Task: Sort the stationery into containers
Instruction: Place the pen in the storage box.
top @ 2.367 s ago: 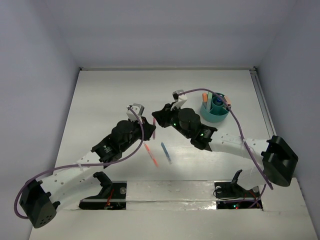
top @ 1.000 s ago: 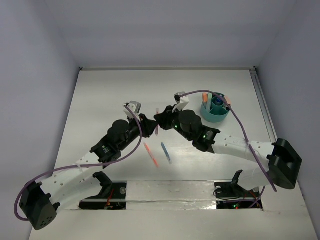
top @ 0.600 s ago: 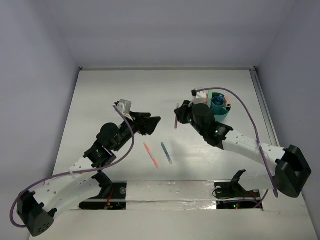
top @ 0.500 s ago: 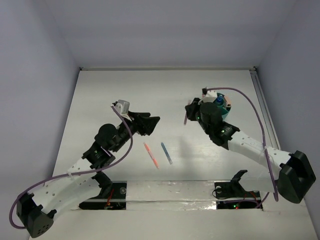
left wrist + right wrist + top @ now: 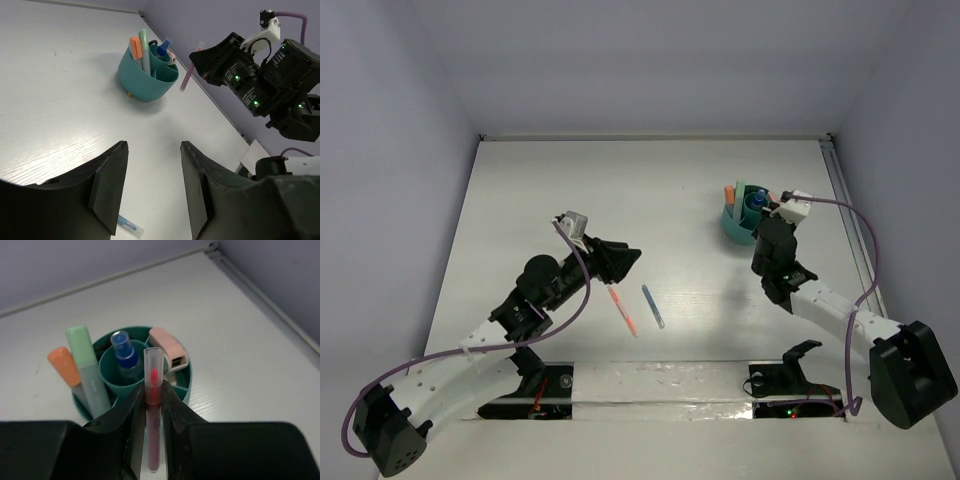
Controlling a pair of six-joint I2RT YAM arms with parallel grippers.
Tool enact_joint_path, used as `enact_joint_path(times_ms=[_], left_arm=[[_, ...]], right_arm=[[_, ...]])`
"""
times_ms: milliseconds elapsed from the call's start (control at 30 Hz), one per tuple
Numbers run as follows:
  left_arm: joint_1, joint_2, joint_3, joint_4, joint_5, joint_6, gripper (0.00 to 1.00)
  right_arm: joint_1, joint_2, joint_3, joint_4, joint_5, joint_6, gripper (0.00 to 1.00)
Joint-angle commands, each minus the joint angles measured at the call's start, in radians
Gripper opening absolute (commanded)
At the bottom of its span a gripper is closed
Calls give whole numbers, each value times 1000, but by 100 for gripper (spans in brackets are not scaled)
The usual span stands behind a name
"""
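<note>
pinkish pen [image 5: 153,370] upright over the near rim of teal cup [image 5: 181,390], at table's [image 5: 550,190] far right. right gripper [image 5: 151,402] fingers narrow, clamped on its barrel. step, i judge: drop-in. next: lower it between green marker [image 5: 89,367] and eraser [image 5: 165,345]; tight gap. left gripper [image 5: 152,149] wide, empty, near loose orange pen [image 5: 622,310] and blue pen [image 5: 652,306]. table's right edge close to cup.
</note>
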Motion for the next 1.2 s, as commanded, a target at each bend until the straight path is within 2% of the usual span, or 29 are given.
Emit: enact_joint_path(times_ms=[0,67,267,533,900,1000,1167], left_arm=[[3,-24,-8,105,49,-9,42],[3,-23,-20,116,55,-8,42],[3,-14,-36,151,69,-18,41],[3,5,-42,162,73,-17,40],[3,31,-34,168,78,-17,39],[3,31,-34,167,72,-15,39],[3,35,-34,170,72,-14,39]], right_arm=[[-14,-6,-26,347,94,-168,0],[-38,49,-5,442,110,-249,0],[-71,137,32,482,96,-253,0],[-114,207,52,423,36,-133,1],[-123,299,92,429,2,-110,1],[-123,298,92,365,-13,-32,2],[-123,251,78,239,-41,77,11]])
